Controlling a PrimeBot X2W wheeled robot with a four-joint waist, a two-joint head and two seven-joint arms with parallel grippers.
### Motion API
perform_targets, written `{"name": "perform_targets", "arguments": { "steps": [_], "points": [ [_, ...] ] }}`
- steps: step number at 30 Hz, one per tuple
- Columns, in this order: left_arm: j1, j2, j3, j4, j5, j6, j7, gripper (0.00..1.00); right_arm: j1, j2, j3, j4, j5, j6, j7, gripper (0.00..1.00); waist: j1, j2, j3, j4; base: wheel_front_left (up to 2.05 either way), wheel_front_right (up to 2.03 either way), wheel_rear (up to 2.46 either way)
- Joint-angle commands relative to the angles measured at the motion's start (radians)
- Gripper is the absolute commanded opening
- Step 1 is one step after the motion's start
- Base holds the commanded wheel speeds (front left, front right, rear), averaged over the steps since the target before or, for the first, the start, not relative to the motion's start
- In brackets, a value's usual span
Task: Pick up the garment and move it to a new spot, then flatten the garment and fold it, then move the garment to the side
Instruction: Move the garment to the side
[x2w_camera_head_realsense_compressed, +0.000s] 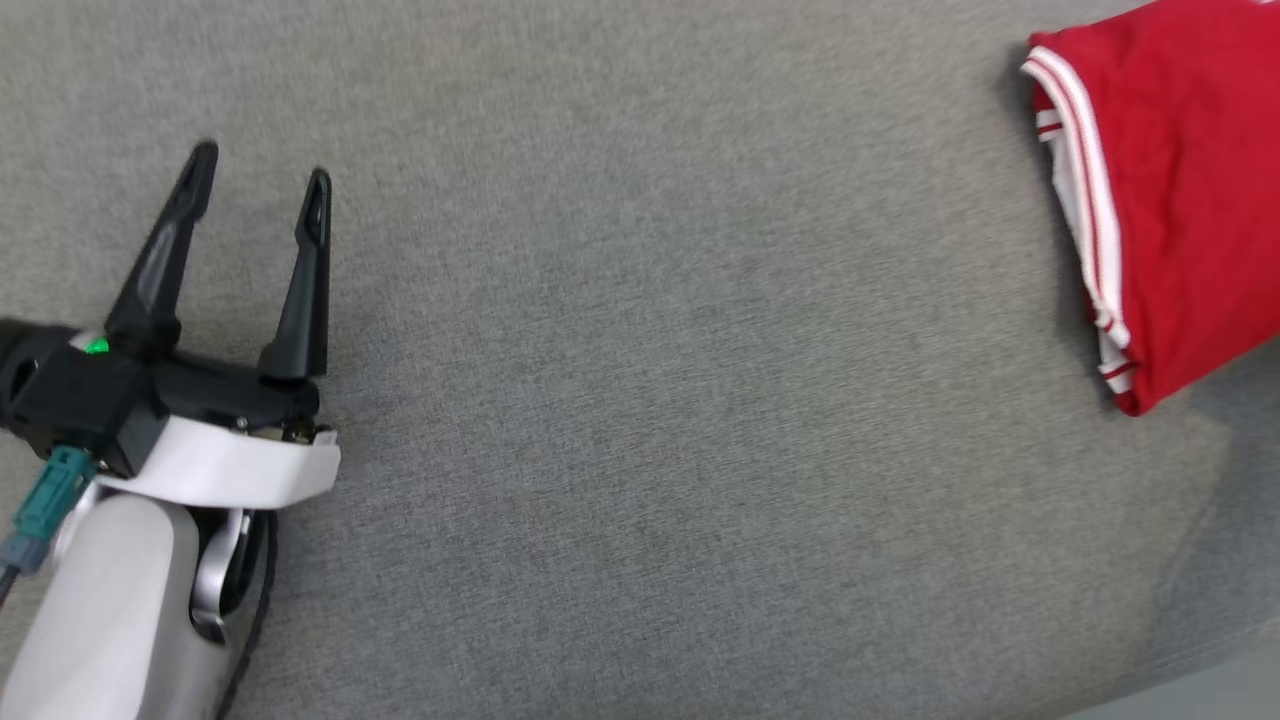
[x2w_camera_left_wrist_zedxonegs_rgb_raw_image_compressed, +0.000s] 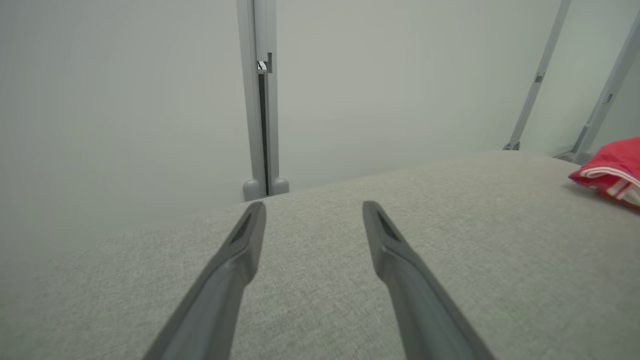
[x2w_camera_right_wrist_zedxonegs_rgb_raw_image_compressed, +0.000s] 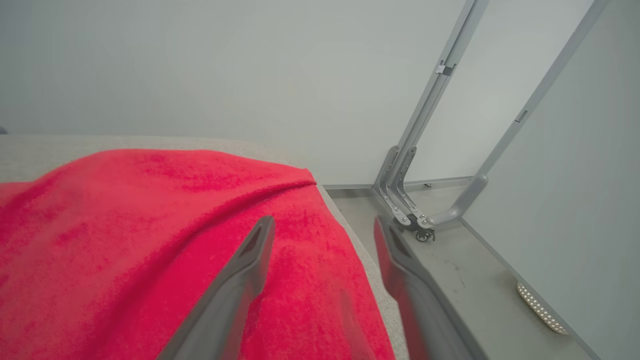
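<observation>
The garment (x2w_camera_head_realsense_compressed: 1180, 180) is red with white striped trim and lies folded at the far right of the grey fabric surface (x2w_camera_head_realsense_compressed: 650, 400). It also shows at the right edge of the left wrist view as the garment (x2w_camera_left_wrist_zedxonegs_rgb_raw_image_compressed: 612, 170). My left gripper (x2w_camera_head_realsense_compressed: 260, 180) hovers open over bare fabric at the left, far from the garment, and its fingers (x2w_camera_left_wrist_zedxonegs_rgb_raw_image_compressed: 235, 260) hold nothing. In the right wrist view my right gripper (x2w_camera_right_wrist_zedxonegs_rgb_raw_image_compressed: 324, 225) stands open just above the garment (x2w_camera_right_wrist_zedxonegs_rgb_raw_image_compressed: 150, 240), near the surface's edge, with nothing between its jaws.
Pale wall panels with grey metal posts (x2w_camera_left_wrist_zedxonegs_rgb_raw_image_compressed: 260, 100) stand behind the surface. Past the surface's right edge is a grey floor (x2w_camera_right_wrist_zedxonegs_rgb_raw_image_compressed: 450, 290) with a bent metal frame foot (x2w_camera_right_wrist_zedxonegs_rgb_raw_image_compressed: 430, 210).
</observation>
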Motion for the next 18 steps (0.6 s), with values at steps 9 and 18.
{"name": "perform_targets", "arguments": {
  "steps": [9,18],
  "points": [
    [0.145,-0.038,0.05,0.021,-0.041,0.047,-0.015,1.0,0.25,0.19,0.017,-0.344,-0.044,-0.002,-0.008,1.0,0.0,0.0,-0.179,-0.001,0.0,0.0,0.0],
    [0.229,-0.081,0.107,0.028,-0.071,0.065,-0.017,1.0,0.376,0.304,0.168,-0.516,-0.064,-0.002,0.018,1.0,0.0,0.0,-0.263,0.079,0.0,0.0,0.0]
  ]
}}
